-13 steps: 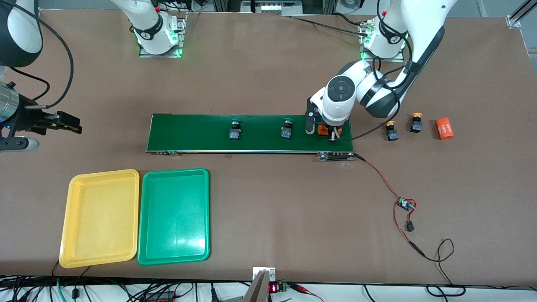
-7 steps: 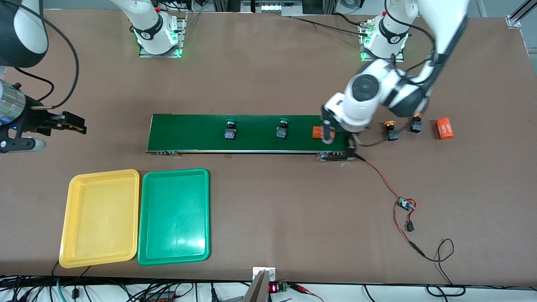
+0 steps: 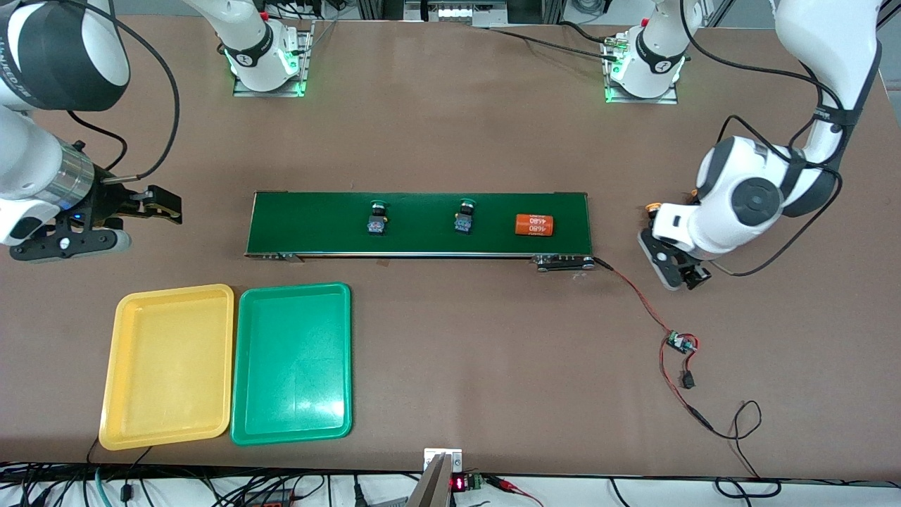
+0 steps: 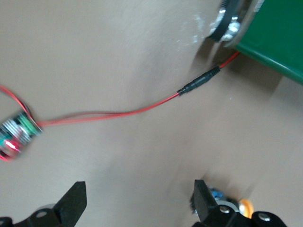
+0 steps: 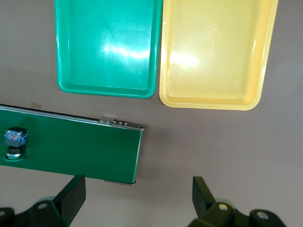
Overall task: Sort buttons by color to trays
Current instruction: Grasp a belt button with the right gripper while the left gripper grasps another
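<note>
Brown table (image 3: 450, 141) — conveyor belt (image 3: 317, 211), yellow tray (image 3: 169, 366), green tray (image 3: 292, 362).

A wide brown table (image 3: 450, 127) fills nearly everything, its surface matte and evenly lit from overhead, with no hard shadows. At twelve o'clock, along its upper edge, two metal mounting plates (image 3: 271, 77) are bolted down, each glowing green at the rim. Above them a strip of aluminium framing (image 3: 450, 10) and grey floor shows. At one o'clock a metal bracket (image 3: 867, 32) sits on the corner. At six o'clock, off the table's lower edge, a tangle of black cables (image 3: 211, 489) lies on a pale floor, beside a small red digit display (image 3: 459, 484).
</note>
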`<state>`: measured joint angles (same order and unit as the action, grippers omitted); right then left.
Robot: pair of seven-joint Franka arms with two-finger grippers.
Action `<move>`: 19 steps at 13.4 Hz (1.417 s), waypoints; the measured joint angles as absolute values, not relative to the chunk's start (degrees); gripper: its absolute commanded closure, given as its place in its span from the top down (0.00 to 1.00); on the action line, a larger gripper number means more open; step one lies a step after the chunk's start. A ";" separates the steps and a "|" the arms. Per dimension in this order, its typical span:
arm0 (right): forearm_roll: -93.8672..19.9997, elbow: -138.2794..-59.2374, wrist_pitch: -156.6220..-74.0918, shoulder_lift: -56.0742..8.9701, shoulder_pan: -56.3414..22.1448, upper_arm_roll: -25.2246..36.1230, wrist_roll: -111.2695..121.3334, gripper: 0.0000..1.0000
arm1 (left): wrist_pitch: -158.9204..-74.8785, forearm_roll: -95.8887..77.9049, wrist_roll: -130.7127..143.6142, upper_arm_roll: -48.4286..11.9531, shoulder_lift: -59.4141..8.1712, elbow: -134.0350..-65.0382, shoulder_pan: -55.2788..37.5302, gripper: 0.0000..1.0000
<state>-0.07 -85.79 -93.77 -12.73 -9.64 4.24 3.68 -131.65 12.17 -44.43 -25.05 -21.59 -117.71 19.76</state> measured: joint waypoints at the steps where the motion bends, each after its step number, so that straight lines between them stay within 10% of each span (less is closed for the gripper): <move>1: -1.51 -86.36 -94.20 -13.00 -9.81 4.24 3.64 1.00 | -131.67 9.19 -41.86 -23.35 -21.98 -117.77 19.79 1.00; 8: -4.40 -106.43 -114.69 -10.29 -10.78 4.26 -0.16 1.00 | -131.29 6.80 -8.08 -20.94 -22.42 -120.35 19.51 1.00; 19: -3.38 -119.70 -123.69 -7.65 -22.02 3.97 -10.17 1.00 | -131.51 6.80 4.44 -20.88 -22.45 -128.02 19.14 1.00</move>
<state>-3.38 -119.70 -123.69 -7.65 -22.02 3.97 -10.17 -131.51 6.80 4.44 -20.88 -22.45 -128.02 19.14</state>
